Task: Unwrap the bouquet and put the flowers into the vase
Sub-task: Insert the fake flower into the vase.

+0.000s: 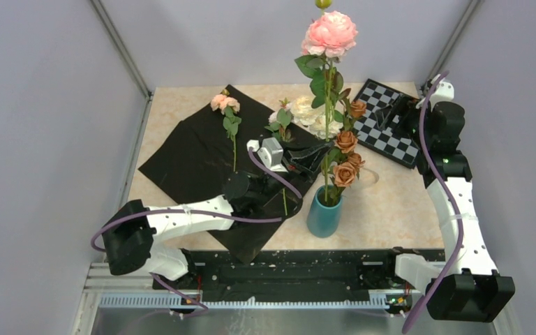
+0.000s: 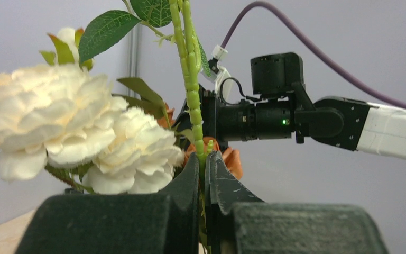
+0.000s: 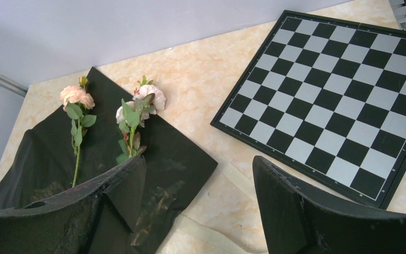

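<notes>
- The left gripper (image 2: pixel 202 159) has its two dark fingers pinched together on an upright green stem (image 2: pixel 193 95); two ridged stems rise side by side there, and I cannot tell which bloom the pinched one carries
- Just beyond the fingers stands one vase (image 1: pixel 324 216), a teal, slightly tapered cylinder much shorter than the stems in it
- Out of it rise one tall pink rose (image 1: pixel 330 33), full and many-petalled, and a spray of four orange roses (image 1: pixel 346 142) with green leaves
- Beside the left fingers are the cream roses (image 2: pixel 58 121), two ruffled blooms on one leafy stem, well above the black paper (image 1: pixel 181 160)
- That paper is glossy, creased and spread flat; two more pink rose (image 3: pixel 76 97) stems lie on it, well apart from the vase
- A flat cream ribbon (image 3: pixel 235 181) lies loose on the table between the paper and the board
- The right gripper (image 3: pixel 198 161) hangs with its jaws wide apart and nothing between them, above one checkerboard (image 3: pixel 338 90), a black-and-white square with a dark frame
- The table (image 1: pixel 391 202) is beige with a marbled stone pattern
- Plain pale grey walls (image 1: pixel 42 105) close in three sides, with two thin metal posts (image 1: pixel 122 49) at the back corners
- Both arms are white with black joints, each trailing a purple cable
</notes>
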Available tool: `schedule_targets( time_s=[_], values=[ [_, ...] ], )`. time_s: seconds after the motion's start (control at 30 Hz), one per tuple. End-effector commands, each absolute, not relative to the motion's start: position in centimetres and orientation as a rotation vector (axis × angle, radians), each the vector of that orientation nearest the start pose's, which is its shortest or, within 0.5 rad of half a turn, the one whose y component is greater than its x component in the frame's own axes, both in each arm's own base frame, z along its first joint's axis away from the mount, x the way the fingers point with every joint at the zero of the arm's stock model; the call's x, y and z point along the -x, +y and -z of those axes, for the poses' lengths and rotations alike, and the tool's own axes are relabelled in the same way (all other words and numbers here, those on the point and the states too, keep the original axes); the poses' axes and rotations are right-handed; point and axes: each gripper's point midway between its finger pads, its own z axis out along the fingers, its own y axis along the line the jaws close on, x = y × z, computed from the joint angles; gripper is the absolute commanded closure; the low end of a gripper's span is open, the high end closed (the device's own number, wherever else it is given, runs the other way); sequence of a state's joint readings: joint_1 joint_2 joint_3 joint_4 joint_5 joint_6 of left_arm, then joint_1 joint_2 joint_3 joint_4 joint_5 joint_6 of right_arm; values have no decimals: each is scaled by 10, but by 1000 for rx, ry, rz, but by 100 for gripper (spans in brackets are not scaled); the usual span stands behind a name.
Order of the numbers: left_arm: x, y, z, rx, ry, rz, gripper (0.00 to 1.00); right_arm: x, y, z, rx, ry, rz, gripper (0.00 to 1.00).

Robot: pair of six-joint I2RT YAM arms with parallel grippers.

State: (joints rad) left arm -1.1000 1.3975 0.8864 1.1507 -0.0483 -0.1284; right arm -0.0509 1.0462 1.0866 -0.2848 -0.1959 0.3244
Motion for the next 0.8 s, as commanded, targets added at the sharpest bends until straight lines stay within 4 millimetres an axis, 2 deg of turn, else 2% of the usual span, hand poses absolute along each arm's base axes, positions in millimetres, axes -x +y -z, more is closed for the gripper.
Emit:
schedule_targets(
  time_s=[0.0,0.4,0.77],
  values=[
    [-199,-384,-423,-383,859,1103,100,-358,26,-327,-191,1771,-355,24],
    [-190,-388,-369,-435,968,1081,100,-359,28,-324,-195,1783,-377,24],
    [-190,-389,-333,-425,1052,1090,99,-361,30,-323,-203,1790,-392,24]
  ],
)
